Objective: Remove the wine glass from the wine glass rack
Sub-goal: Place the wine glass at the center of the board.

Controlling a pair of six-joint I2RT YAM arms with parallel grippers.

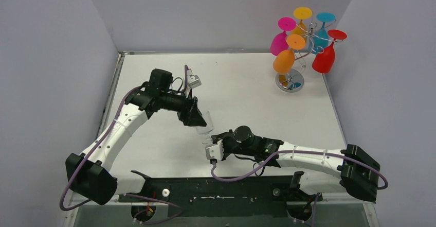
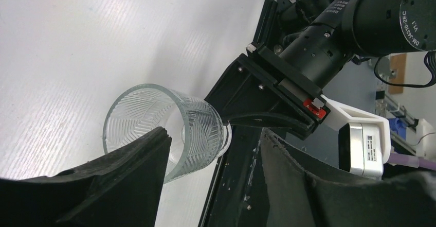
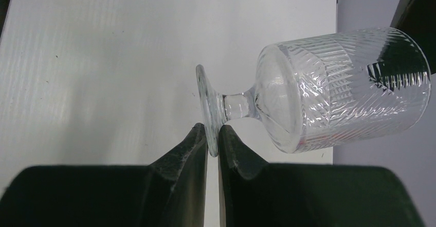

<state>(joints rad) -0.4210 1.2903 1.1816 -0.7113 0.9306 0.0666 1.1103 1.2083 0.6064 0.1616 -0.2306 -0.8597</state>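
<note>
At the left of the top view, the left gripper (image 1: 197, 118) reaches toward mid-frame. Its 2 fingers (image 2: 128, 180) are spread wide. In its wrist view the nearer finger overlaps the lower edge of the bowl, and the other stands well apart. I cannot tell whether the near finger touches the glass, but nothing is clamped.

Between the 2 grippers at the centre is the wine glass (image 2: 144, 116), clear and ribbed, lying on its side with its mouth toward the left gripper. It is held above the white table (image 1: 247, 83), clear of the surface.

Just right of it and lower in the frame, the right gripper (image 3: 211, 134) is pressed nearly together. It pinches the rim of the glass's foot (image 3: 205, 95), and that thin edge is its only hold.

In the upper right corner stands the wine glass rack (image 1: 289, 81), with 5 coloured glasses (image 1: 284, 59) hanging from its hooks.

The clear glass is well apart from the rack, so the removal itself looks done. What seems left is a hand-over to the spread left fingers or setting the glass down. The edge grip looks likely to slip.
</note>
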